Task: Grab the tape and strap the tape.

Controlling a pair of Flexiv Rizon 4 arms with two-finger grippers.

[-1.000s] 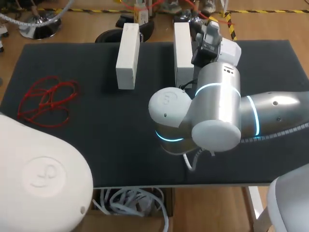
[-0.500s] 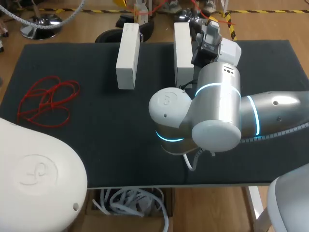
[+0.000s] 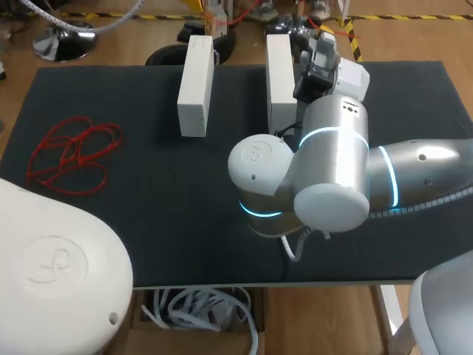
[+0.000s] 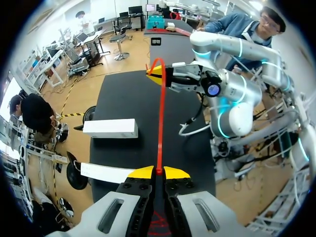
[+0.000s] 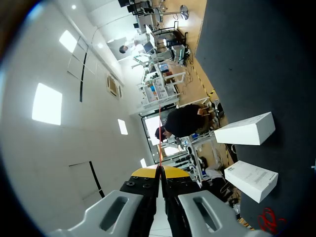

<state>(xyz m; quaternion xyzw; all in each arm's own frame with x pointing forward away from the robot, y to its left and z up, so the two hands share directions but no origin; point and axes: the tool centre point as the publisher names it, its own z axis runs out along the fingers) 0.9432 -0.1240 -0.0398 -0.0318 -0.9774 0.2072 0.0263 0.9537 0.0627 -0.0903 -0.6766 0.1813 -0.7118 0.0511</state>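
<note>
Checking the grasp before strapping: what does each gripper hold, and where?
Both pinch one red tape: left gripper and right gripper at opposite ends of a straight stretch between them.

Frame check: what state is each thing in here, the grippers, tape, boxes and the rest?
left gripper: shut on one end of the tape
right gripper: shut on the other end
tape: red, stretched nearly straight between the two grippers, off the table
red tangle: loose on the table, untouched
boxes: white, closed, lying side by side, apart
</note>
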